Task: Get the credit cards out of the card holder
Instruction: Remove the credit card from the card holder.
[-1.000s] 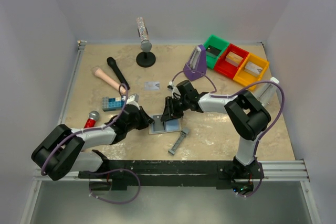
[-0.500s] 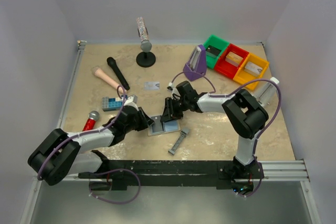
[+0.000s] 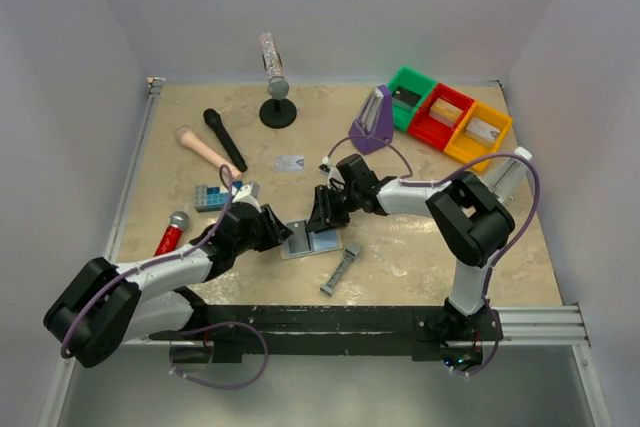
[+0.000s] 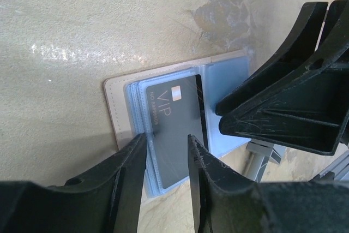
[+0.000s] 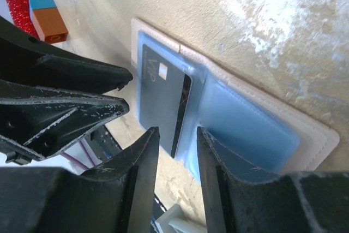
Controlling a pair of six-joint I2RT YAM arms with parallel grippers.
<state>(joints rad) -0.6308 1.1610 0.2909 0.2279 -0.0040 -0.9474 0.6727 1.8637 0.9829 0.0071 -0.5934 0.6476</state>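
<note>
The card holder [image 3: 312, 240] is laid open on the marbled beige desk [image 3: 400, 247], between the two arms, and is flanked closely by the left claw [image 4: 165, 141] and the right claw [image 5: 177, 133]. Both claws are seen released: the fingers of each are held apart and nothing is pinched between them. Whether either is pressed onto the holder cannot be told.

A black VIP card [image 4: 175, 126] is seen partway out of a pocket on one half, with its glossy face and small pale chip patch exposed and one edge lying near the fold. A silver-grey card [image 3: 289, 162] is found apart on the desk, farther back.

The step in hand is judged to be the extraction of the black card. For the next move, the holder would need to be pinned by one claw while the thin, slick card is nipped at its free edge and slid out flat.

The pockets are formed of soft, translucent pale-blue plastic, layered in steps; the cover is shown as a matte tan rim with rounded corners.
</note>
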